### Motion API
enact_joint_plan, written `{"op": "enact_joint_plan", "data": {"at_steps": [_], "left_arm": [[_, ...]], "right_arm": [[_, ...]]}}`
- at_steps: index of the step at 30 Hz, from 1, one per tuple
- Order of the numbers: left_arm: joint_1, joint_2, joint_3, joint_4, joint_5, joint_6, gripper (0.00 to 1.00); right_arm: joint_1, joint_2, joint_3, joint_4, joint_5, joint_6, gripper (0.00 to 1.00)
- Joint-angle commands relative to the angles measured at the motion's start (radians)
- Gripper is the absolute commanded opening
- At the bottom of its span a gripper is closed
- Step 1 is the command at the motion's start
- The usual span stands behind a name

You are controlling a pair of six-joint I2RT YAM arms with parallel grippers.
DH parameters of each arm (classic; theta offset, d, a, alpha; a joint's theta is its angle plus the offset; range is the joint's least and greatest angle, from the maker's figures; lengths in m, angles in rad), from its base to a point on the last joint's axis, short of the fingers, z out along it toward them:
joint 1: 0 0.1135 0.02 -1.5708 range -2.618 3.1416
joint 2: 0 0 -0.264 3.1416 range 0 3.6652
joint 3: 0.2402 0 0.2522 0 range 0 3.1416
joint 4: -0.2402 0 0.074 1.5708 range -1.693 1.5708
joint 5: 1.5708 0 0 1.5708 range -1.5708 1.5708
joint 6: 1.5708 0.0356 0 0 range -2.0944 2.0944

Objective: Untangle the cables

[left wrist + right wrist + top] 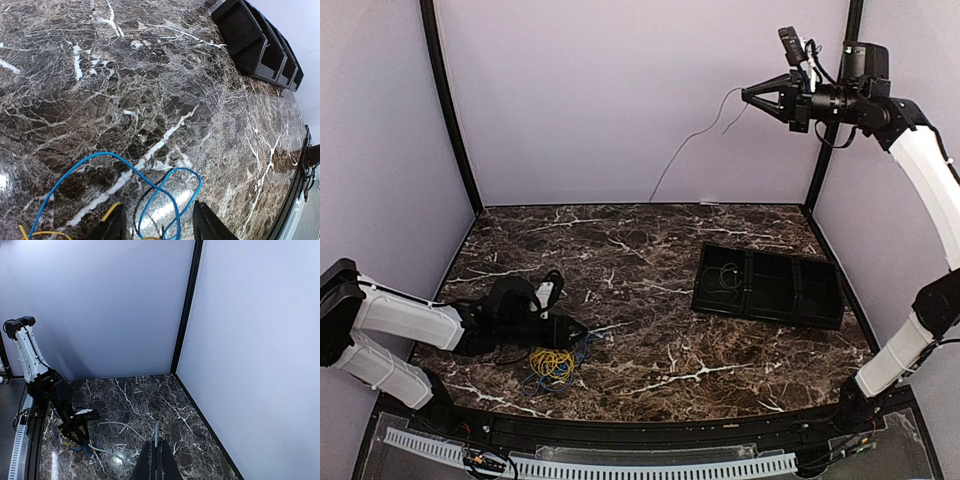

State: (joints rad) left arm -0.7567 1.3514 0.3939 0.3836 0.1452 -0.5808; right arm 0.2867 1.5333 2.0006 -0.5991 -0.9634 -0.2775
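The left pincer (pixel 160 226) is spread, low over the blue cable (pixel 100 159) and the yellow cable (pixel 552 365) (both coiled at the front-left of the surface (pixel 640 255)). The right pincer (pixel 748 95) – raised high – pinches the grey cable (pixel 688 142), which trails down toward the surface.

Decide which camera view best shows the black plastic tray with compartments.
The top external view. There the black plastic tray lies whole on the marble table, with every compartment visible. The left wrist view catches it only obliquely, in the top right corner. The right wrist view does not show it.
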Motion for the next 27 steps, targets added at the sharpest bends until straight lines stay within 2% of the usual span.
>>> {"op": "enact_joint_plan", "data": {"at_steps": [1, 5, 10, 27], "left_arm": [[-0.001, -0.071, 0.044, -0.049, 0.027, 0.014, 0.51], [-0.001, -0.173, 0.058, -0.057, 0.042, 0.013, 0.57], [-0.001, -0.257, 0.078, -0.09, -0.021, 0.012, 0.64], [0.0, -0.323, 0.124, -0.164, -0.121, 0.037, 0.64]], "right_arm": [[-0.009, -0.014, -0.048, 0.053, 0.054, -0.003, 0.0], [-0.01, -0.009, -0.09, 0.074, 0.066, 0.002, 0.0], [-0.011, 0.007, -0.107, 0.079, 0.098, 0.0, 0.0], [-0.079, 0.005, -0.246, 0.119, 0.119, -0.015, 0.0]]}}
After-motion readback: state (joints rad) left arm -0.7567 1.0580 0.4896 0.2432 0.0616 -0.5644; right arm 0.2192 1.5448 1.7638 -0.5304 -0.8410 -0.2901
